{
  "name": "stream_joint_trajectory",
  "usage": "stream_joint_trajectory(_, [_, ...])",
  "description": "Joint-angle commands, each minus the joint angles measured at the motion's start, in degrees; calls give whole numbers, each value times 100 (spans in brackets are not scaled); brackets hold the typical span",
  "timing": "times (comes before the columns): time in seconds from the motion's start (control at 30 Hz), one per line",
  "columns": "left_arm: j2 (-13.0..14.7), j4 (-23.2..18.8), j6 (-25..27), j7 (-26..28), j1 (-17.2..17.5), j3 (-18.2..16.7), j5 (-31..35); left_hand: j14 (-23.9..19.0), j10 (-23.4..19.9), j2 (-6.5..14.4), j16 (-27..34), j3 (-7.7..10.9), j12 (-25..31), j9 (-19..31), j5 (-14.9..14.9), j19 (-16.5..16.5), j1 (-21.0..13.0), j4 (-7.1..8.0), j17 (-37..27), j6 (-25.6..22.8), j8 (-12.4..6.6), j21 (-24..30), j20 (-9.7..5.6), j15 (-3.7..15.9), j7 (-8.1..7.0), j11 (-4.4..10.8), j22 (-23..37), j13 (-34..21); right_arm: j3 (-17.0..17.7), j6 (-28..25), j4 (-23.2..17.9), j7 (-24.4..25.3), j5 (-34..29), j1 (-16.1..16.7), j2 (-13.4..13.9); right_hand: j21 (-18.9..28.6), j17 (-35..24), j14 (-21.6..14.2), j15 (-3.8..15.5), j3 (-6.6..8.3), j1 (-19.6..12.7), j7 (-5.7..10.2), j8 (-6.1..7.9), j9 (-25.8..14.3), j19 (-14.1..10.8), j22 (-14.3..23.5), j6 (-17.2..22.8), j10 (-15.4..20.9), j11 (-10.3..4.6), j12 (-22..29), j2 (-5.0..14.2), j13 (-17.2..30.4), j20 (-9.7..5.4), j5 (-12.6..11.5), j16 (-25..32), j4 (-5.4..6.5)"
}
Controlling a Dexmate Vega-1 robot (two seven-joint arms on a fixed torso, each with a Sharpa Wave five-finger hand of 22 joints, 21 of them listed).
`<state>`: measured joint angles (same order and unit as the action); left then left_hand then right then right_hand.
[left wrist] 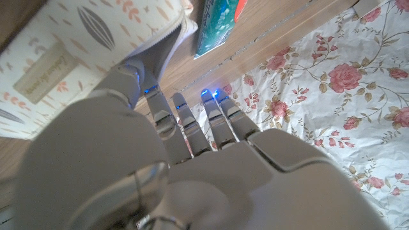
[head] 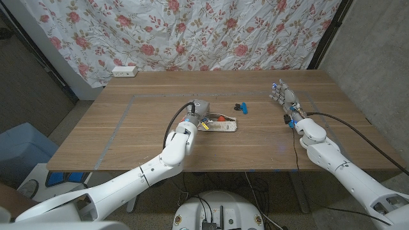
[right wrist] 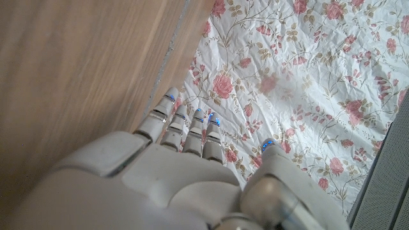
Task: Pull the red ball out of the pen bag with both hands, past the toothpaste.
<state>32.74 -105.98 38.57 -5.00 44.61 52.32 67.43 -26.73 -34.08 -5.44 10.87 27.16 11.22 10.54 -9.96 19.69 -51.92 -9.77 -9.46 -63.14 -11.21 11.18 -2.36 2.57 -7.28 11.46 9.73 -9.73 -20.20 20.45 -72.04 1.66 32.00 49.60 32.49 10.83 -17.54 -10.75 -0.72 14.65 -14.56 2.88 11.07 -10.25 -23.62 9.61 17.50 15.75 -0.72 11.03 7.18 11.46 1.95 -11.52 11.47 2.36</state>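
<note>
Left robot hand at the pen bag; right robot hand idle above the tabletop [head: 128,137].
Pen bag [head: 217,126]: pale, patterned, lying mid-tabletop. Red ball [head: 221,118]: at the bag's far edge, partly showing. Toothpaste [left wrist: 217,25]: teal box just beside the bag in the left wrist view. Left robot hand [head: 193,120]: on the bag's left end, thumb against the fabric near the zip; whether it grips cannot be told. Right robot hand [head: 283,99]: well apart to the right, fingers straight and parted, holding nothing. Small blue-black item [head: 241,107]: beyond the bag. Floral curtain [head: 211,32]: behind.
</note>
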Motion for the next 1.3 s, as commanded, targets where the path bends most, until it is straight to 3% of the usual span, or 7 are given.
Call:
stream_joint_trajectory(0.03, [45,12,-15,-28,-2,-76,-147,-29,-11,-37,-5,-55,-29,15,-11,48,-55,-5,-18,23,26,-13,10,771,-36,33,9,-28,-54,-50,66,-21,-34,-104,-39,7,-15,-7,-8,9,54,-13,-2,-17,-6,13,29,30,-4,26,-18,2,14,-5,26,-22])
stream_joint_trajectory(0.23, [56,2,-11,-127,-38,-120,-286,56,154,-144,-49,-191,-87,9,0,-10,-14,12,-23,197,84,-36,10,745,-38,57,9,-31,-66,-74,65,1,-53,-126,-43,7,-7,-6,-8,14,60,-9,-2,-17,-6,13,32,19,15,22,-18,1,16,-4,29,-31])
stream_joint_trajectory(1.3, [375,-121,-361,-403,-241,-244,-992,409,529,-313,-94,-590,-110,-9,-4,-280,331,123,-33,645,121,-80,20,643,-8,39,9,-36,-98,-207,27,74,-121,-201,-13,7,21,11,-7,40,83,-22,-5,-17,-5,13,32,21,3,24,-10,-3,18,-2,36,-62])
